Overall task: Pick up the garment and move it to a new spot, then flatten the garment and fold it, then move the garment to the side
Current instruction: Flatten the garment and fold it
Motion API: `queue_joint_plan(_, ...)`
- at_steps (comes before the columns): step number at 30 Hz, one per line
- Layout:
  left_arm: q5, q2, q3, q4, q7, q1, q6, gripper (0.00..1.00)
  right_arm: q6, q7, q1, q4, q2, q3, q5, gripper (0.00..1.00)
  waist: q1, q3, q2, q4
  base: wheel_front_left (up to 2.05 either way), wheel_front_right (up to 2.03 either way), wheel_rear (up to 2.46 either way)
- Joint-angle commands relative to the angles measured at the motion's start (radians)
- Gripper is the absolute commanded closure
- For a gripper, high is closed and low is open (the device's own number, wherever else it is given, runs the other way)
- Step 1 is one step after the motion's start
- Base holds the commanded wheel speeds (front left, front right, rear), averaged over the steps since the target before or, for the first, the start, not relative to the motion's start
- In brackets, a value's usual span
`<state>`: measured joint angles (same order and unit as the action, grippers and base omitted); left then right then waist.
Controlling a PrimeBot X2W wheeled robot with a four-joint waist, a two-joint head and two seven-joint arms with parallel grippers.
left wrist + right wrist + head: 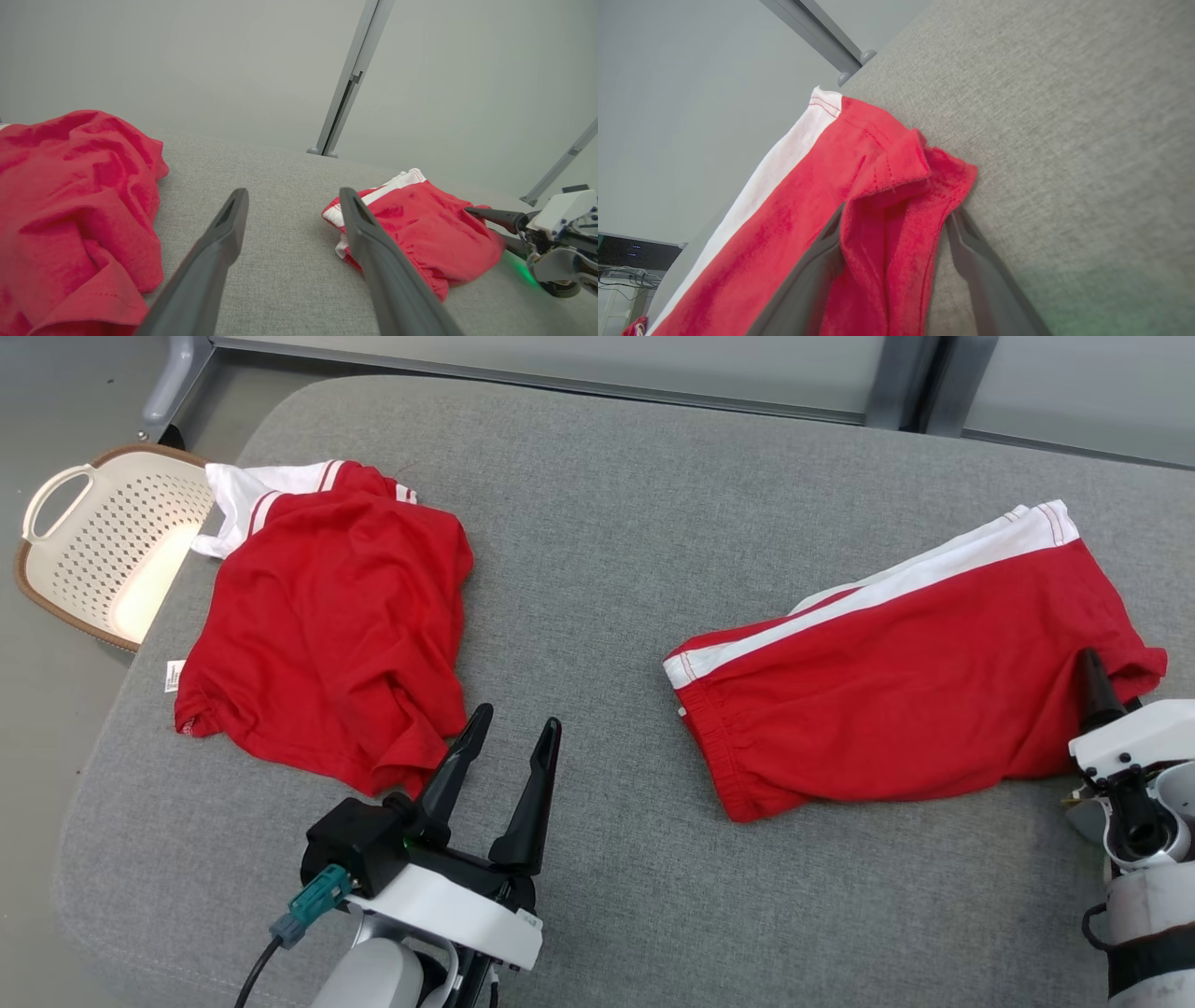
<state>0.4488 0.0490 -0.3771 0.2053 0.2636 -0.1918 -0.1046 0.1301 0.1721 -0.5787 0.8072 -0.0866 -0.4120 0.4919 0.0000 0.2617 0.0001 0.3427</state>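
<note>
The garment, red shorts (pixel 896 691) with a white side stripe, lies folded over and fairly flat on the right of the grey padded surface (pixel 607 523). My right gripper (pixel 1094 677) is at the shorts' right edge. In the right wrist view its fingers stand apart with a raised fold of the red cloth (pixel 887 186) between them, so the right gripper (pixel 896 214) is open around the hem. One dark finger (pixel 1090 686) shows above the cloth; the other is hidden under it. My left gripper (pixel 518 717) hovers open and empty near the front, between both red pieces (pixel 293 191).
A second red garment, a shirt (pixel 327 616) with white trim, lies bunched at the left, its lower corner beside my left fingers. A cream perforated basket (pixel 112 551) sits off the surface's left edge. Grey frame posts (pixel 896 383) run along the back.
</note>
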Motion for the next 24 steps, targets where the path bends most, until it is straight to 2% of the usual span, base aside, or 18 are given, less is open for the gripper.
queue_joint_plan(1,0.008,0.003,0.000,-0.004,0.001,-0.017,0.005,0.00,0.001,0.039,0.016,0.058,0.044,-0.005,0.011,0.00,0.0000,0.004,-0.0001,0.002,0.00,0.00,0.00)
queue_joint_plan(11,0.020,0.003,-0.007,-0.004,0.001,-0.031,0.007,0.00,0.003,0.092,-0.058,0.077,0.056,-0.036,0.002,0.00,0.0000,0.023,-0.0001,0.010,0.00,0.00,0.00)
queue_joint_plan(12,0.022,0.003,-0.008,-0.002,0.002,-0.034,0.007,0.00,0.003,0.095,-0.066,0.078,0.056,-0.042,0.008,0.20,0.0000,0.023,-0.0001,0.011,0.00,0.00,0.00)
queue_joint_plan(13,0.023,0.003,-0.008,-0.001,0.001,-0.035,0.006,0.00,0.003,0.094,-0.071,0.080,0.056,-0.045,0.010,0.51,0.0000,0.024,-0.0001,0.011,0.00,0.00,0.00)
queue_joint_plan(14,0.024,0.003,-0.008,0.000,0.002,-0.036,0.006,0.00,0.003,0.093,-0.075,0.080,0.056,-0.048,0.008,0.67,0.0000,0.023,-0.0001,0.011,0.00,0.00,0.00)
queue_joint_plan(15,0.025,0.003,-0.008,0.002,0.001,-0.037,0.006,0.00,0.003,0.086,-0.079,0.077,0.056,-0.047,0.006,1.00,0.0000,0.023,-0.0001,0.011,0.00,0.00,0.00)
queue_joint_plan(24,0.016,0.003,0.007,0.018,0.002,-0.026,0.006,0.00,0.000,-0.010,-0.054,0.023,0.037,-0.029,0.022,1.00,0.0000,-0.005,-0.0001,-0.016,0.00,0.00,0.00)
